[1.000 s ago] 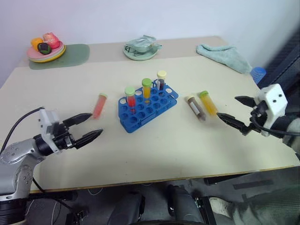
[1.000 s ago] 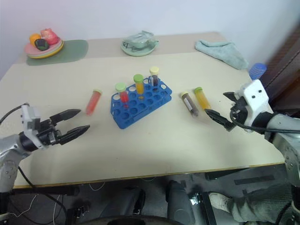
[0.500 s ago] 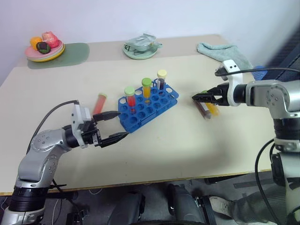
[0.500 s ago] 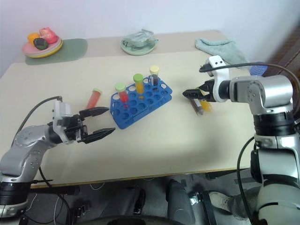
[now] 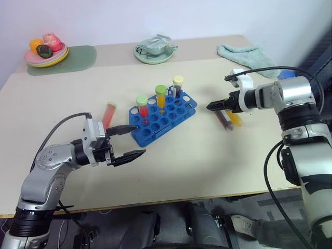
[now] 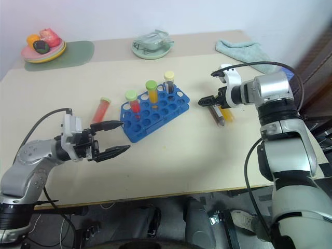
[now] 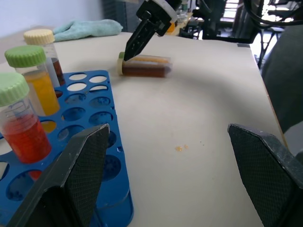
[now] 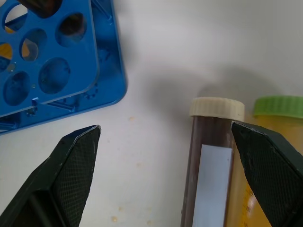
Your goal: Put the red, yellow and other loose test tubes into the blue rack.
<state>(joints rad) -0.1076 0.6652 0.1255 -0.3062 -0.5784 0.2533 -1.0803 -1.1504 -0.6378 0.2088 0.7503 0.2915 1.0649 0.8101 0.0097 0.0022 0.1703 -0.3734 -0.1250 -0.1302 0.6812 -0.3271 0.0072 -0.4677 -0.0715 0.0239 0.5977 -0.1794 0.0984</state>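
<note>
Blue rack (image 5: 163, 119) sits mid-table w/ three capped tubes standing in it: red, yellow-orange, dark. Loose red tube (image 5: 108, 114) lies flat just beside the rack's left end. Brown tube (image 5: 222, 119) and yellow tube (image 5: 233, 118) lie side by side, touching, to the rack's right. Right gripper (image 5: 213, 106) hangs tilted down over their cap ends, fingers spread wide, nothing held. Left gripper (image 5: 130, 140) is level near the rack's front-left corner, jaws apart, empty.

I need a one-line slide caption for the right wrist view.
Open right gripper above the brown tube, beside the yellow tube, near the blue rack.
</note>
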